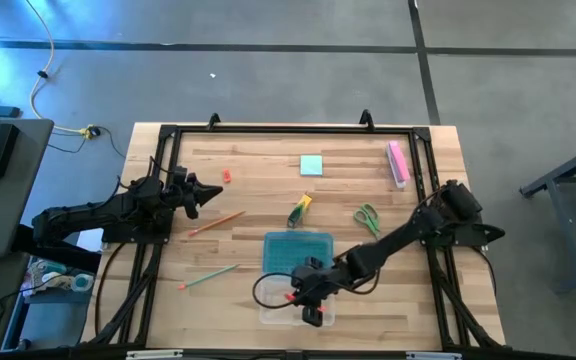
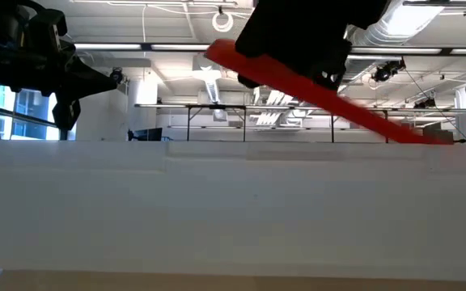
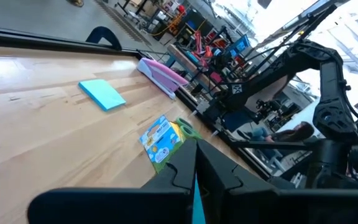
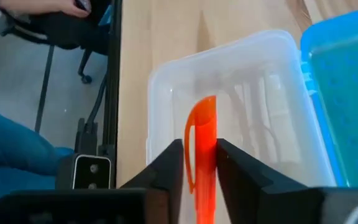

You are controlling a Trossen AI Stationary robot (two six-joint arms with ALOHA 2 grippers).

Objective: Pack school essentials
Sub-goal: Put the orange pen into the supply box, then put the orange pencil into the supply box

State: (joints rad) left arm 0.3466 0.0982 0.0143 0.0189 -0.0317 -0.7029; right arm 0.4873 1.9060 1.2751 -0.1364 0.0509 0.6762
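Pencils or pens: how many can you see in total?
3: orange pencil and green pencil on the table's left half; orange-red pen in the right gripper over the clear box.

An orange-red pen [image 4: 202,149] sits pinched between the fingers of the right gripper [image 4: 199,163], hanging over the open clear box at the lower centre of the high view; in the low view it slants down to the right across the upper middle. An orange-red pencil [image 1: 216,223] lies diagonally at centre left, and a green pencil [image 1: 208,276] lies below it at lower left. A tiny red piece [image 1: 226,176] rests at upper left. The light-blue square note pad [image 1: 311,164] lies flat at upper centre. The small blue and yellow printed box [image 1: 299,210] lies tilted at centre. The green-handled scissors [image 1: 368,217] lie right of centre.
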